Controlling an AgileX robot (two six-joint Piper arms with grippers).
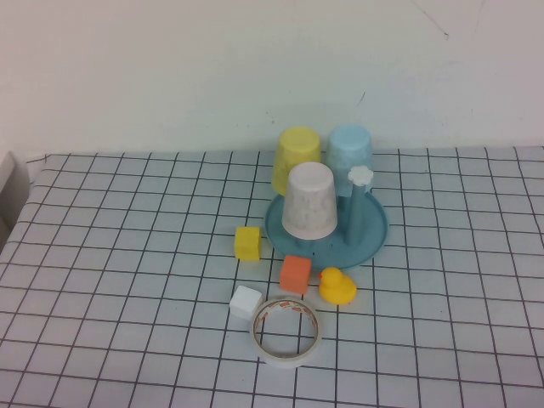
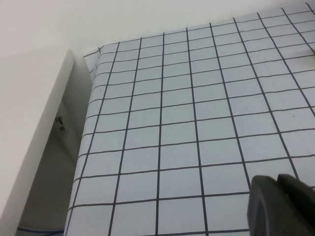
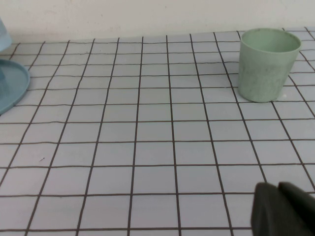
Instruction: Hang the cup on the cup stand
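From the high view I see the pale pink cup (image 1: 309,201) sitting upside down on the teal cup stand (image 1: 371,234), at the stand's near-left part, already over a peg as far as I can tell; the peg itself is hidden. Behind it, the yellow cup (image 1: 297,154) and the light blue cup (image 1: 350,150) are also inverted at the back of the stand, side by side, yellow on the left. One peg with a white flower cap (image 1: 361,175) stands bare just to the right of the pink cup.

On the gridded surface (image 1: 127,280) in front of the stand I have a yellow block (image 1: 247,243), an orange block (image 1: 295,274), a yellow rubber duck (image 1: 337,286), a white block (image 1: 245,303) and a roll of tape (image 1: 288,331) lying flat, the white block touching the roll's left edge.

Neither arm shows in the high view. In the left wrist view the left hand (image 2: 281,206) hangs over bare grid near the surface's edge, fingers pressed together, holding nothing. In the right wrist view the right hand (image 3: 283,209) is likewise closed and empty, above the grid; a pale green cup (image 3: 266,64) stands upright well beyond it, and the stand's rim shows at the far side of that view
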